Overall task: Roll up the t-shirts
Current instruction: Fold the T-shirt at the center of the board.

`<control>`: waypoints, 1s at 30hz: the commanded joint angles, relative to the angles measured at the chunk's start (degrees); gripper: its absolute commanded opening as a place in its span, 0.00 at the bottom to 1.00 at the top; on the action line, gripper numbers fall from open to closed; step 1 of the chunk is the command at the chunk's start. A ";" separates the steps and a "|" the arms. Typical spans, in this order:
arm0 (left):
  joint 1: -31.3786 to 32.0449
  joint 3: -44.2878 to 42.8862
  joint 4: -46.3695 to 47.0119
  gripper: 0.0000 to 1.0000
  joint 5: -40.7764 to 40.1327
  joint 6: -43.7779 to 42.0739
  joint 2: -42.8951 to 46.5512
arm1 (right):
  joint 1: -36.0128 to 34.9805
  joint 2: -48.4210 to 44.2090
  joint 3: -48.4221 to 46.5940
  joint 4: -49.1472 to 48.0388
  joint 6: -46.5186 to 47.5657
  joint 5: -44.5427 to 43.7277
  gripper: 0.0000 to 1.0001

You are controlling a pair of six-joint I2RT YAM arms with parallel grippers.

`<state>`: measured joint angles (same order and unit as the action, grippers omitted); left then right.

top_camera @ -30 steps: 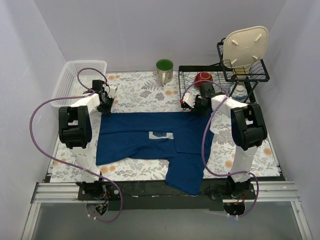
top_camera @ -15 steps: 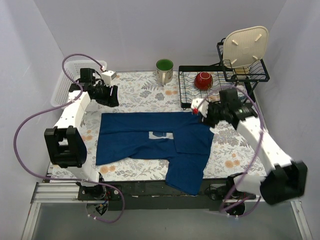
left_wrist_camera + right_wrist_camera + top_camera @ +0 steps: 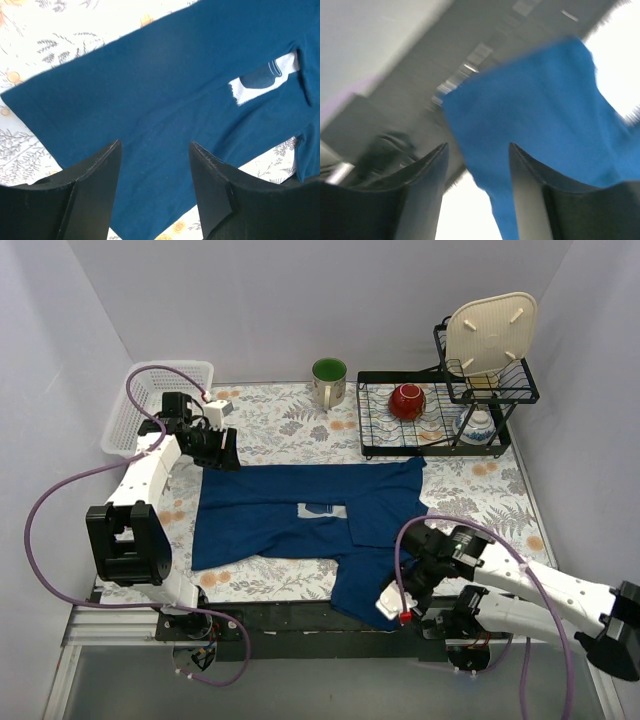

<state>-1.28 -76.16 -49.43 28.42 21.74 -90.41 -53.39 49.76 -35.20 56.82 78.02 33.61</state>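
Observation:
The dark navy t-shirt lies spread flat on the flowered table, its small white and light-blue print facing up. One part hangs over the near edge. My left gripper hovers open and empty over the shirt's far-left corner. In the left wrist view the shirt and its print fill the space beyond the open gripper. My right gripper is low at the near edge beside the hanging part. In the blurred right wrist view it is open, with blue cloth just beyond the fingers.
A white basket stands at the far left. A green mug is at the back centre. A wire dish rack at the back right holds a red bowl, a white cup and a beige board.
My right arm has swung from the shirt's far-right corner down to the near edge by the hanging part. My left gripper has lifted off the far-left corner and hovers there.

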 commanded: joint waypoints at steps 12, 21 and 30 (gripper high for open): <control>0.05 6.20 -0.49 0.56 -1.79 1.38 7.62 | -17.71 16.86 -0.39 -9.88 -14.03 -5.31 0.47; 0.05 7.17 0.21 0.56 -1.97 1.47 6.83 | -21.14 16.69 1.10 -9.79 -15.00 -5.13 0.45; 0.05 7.78 1.17 0.56 -2.23 2.43 6.56 | -23.34 17.04 3.73 -11.99 -15.18 -5.74 0.41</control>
<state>-1.28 -69.67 -49.30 26.30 23.51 -84.99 -75.94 67.11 -32.58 46.28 63.26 27.92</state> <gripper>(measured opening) 0.556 0.410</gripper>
